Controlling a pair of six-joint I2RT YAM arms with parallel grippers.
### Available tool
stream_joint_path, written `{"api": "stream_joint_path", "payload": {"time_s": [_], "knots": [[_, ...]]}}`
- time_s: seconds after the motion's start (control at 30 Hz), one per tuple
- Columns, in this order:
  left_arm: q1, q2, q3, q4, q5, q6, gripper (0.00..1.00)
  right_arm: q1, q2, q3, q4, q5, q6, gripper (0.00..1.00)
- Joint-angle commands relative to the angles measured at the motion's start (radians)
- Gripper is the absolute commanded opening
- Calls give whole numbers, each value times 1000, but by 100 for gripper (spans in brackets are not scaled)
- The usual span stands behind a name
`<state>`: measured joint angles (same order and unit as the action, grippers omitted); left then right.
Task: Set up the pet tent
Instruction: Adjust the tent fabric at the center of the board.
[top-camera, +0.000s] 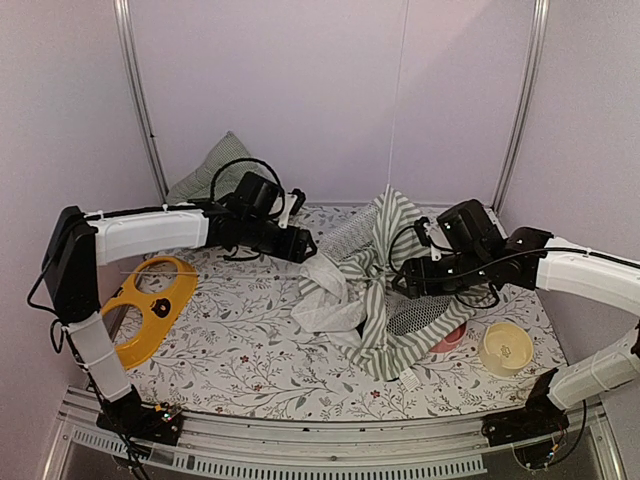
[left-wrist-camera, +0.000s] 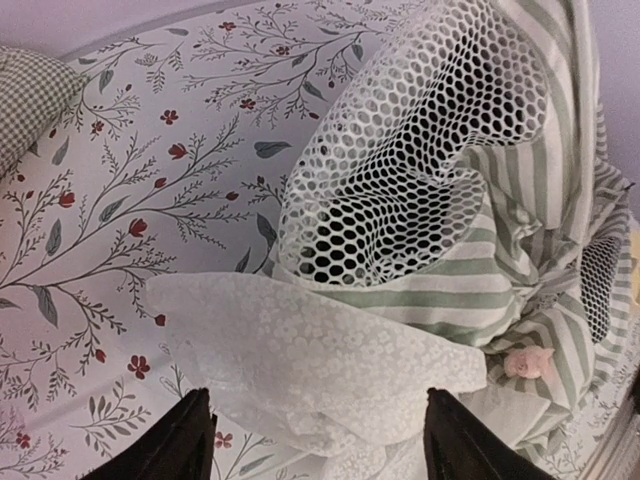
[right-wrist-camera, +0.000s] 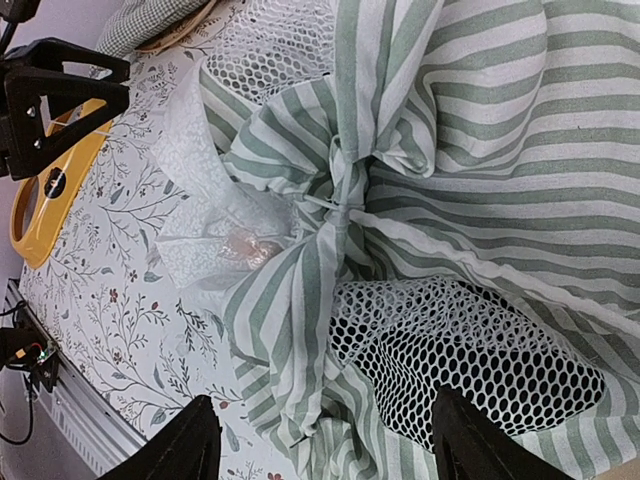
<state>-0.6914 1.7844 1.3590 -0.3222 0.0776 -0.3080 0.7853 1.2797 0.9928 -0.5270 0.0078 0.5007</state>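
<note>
The pet tent (top-camera: 378, 285) lies collapsed in a crumpled heap at mid-table: green-and-white stripes, white mesh and a white floral flap. My left gripper (top-camera: 306, 246) hovers at the heap's left edge. In the left wrist view it (left-wrist-camera: 315, 440) is open, with the white flap (left-wrist-camera: 320, 355) lying loose between the fingers and mesh (left-wrist-camera: 400, 170) beyond. My right gripper (top-camera: 402, 282) is over the heap's right side. In the right wrist view it (right-wrist-camera: 325, 445) is open above striped folds (right-wrist-camera: 300, 290) and mesh (right-wrist-camera: 470, 350), holding nothing.
A yellow two-hole feeder (top-camera: 150, 305) lies at the left. A green checked cushion (top-camera: 215, 165) leans in the back left corner. A cream bowl (top-camera: 505, 347) sits front right, and a pink bowl (top-camera: 450, 338) peeks from under the tent. Walls close in on three sides.
</note>
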Motion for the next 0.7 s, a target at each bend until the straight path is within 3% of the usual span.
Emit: {"api": "stream_joint_path", "payload": {"time_s": [0.0,0.67], "knots": [[16,9,27,-25,28,24,73,0,-10,15,-5,32,8,75],[49,4,14,-18,45,29,75,0,12,19,4,55,12,76]]}}
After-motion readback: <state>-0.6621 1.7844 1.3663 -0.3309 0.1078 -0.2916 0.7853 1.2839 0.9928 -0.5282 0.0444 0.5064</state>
